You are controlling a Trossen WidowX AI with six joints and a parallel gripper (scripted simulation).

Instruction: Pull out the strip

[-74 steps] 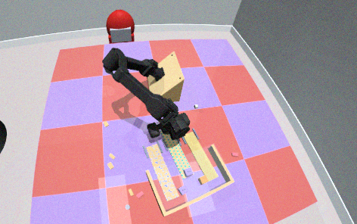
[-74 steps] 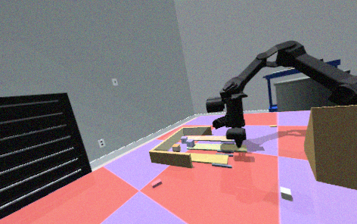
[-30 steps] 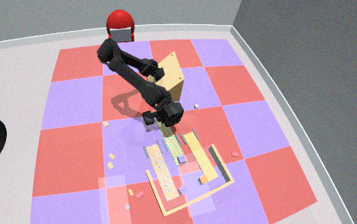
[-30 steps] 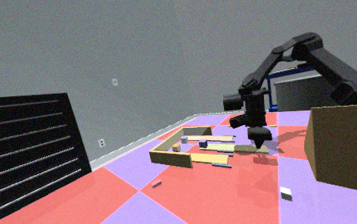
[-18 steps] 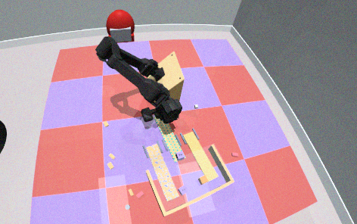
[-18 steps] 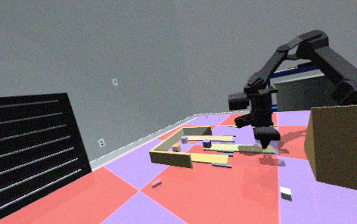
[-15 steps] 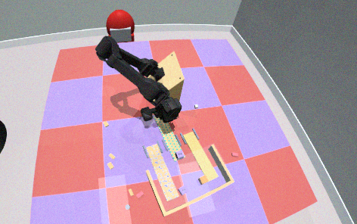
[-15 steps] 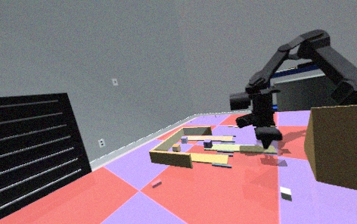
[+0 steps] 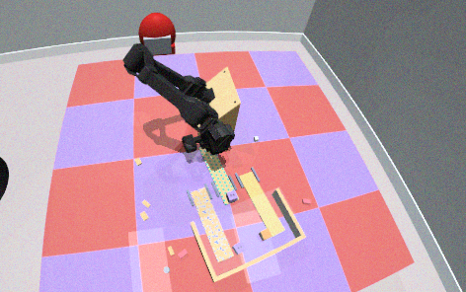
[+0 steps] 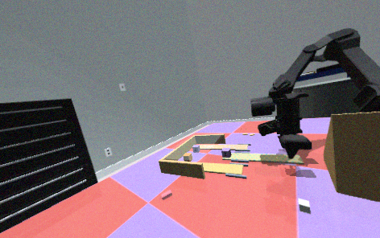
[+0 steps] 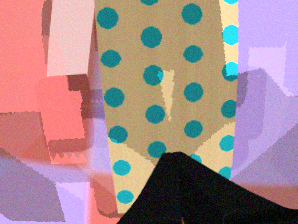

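Note:
My gripper [image 10: 292, 154] [image 11: 172, 161] is shut and empty, pointing down with its tips at or just above the dotted strip [image 9: 220, 179] [image 10: 250, 157] [image 11: 170, 50]. In the top view the hand hides the tips. The dotted strip reaches from under the hand to between the grey rails. A purple cube [image 9: 231, 197] [image 10: 226, 152] is at its far end, on or against its edge. A second purple cube [image 9: 239, 248] [image 10: 196, 149] is by the speckled strip [image 9: 209, 224] [image 10: 225, 147]. An orange cube [image 9: 266, 234] [image 10: 187, 157] is at the plain yellow strip [image 9: 264, 204] [image 10: 221, 168]. No label is readable.
A low tan wall [image 9: 262, 257] [image 10: 183, 169] encloses the far ends of the outer strips. Grey rails [image 9: 239, 181] [image 10: 236, 175] flank the strips. A large wooden block [image 9: 227, 91] [image 10: 358, 157] stands near the arm. A small white block [image 9: 256, 138] [image 10: 304, 205] lies on the floor.

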